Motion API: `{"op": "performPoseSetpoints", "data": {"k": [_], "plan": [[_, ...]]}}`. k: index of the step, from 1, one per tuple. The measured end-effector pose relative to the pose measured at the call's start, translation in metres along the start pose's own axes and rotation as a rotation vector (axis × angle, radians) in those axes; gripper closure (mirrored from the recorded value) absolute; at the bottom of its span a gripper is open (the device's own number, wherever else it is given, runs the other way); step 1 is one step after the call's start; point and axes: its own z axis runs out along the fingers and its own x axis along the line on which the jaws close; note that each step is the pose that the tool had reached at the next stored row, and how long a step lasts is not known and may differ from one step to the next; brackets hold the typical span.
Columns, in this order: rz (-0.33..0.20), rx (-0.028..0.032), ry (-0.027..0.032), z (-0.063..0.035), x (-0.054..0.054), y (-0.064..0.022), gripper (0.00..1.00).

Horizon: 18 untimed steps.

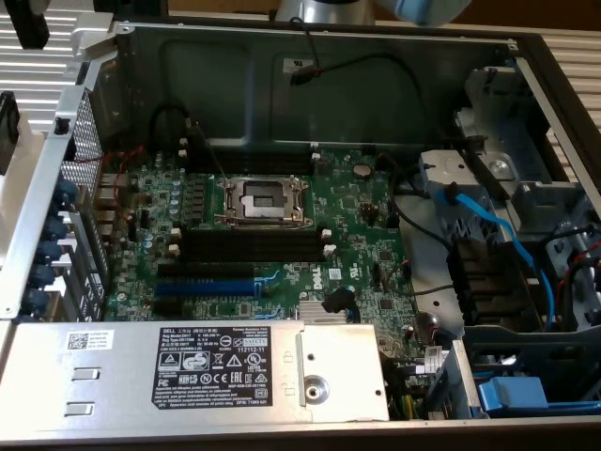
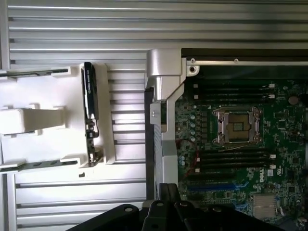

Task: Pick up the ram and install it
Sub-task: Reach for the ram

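the pincer [image 2: 167, 202] is clenched on nothing, near the metal side wall [image 2: 166, 72] of the open computer case. the ram [image 2: 89, 103] stands on edge in a white holder [image 2: 43, 120] on the ribbed tabletop [image 2: 72, 33], outside the case, across that wall from the motherboard [image 2: 250, 144] and well apart from the pincer.

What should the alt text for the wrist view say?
The ram stands on edge in a white holder on a ribbed metal surface, apart from the shut gripper. Beside it lies an open computer case with a green motherboard.
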Motion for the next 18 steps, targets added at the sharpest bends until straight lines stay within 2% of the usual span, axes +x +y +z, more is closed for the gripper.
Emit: {"op": "performPoseSetpoints", "data": {"k": [12,15,18], "plan": [[0.000,-0.0001,-0.0008,-0.0003,0.0056,-0.0016,0.90],[0.000,-0.0053,-0.0007,-0.0003,0.0056,-0.0023,0.90],[-0.001,-0.0072,-0.0018,-0.0004,0.0079,-0.0034,0.90]]}}
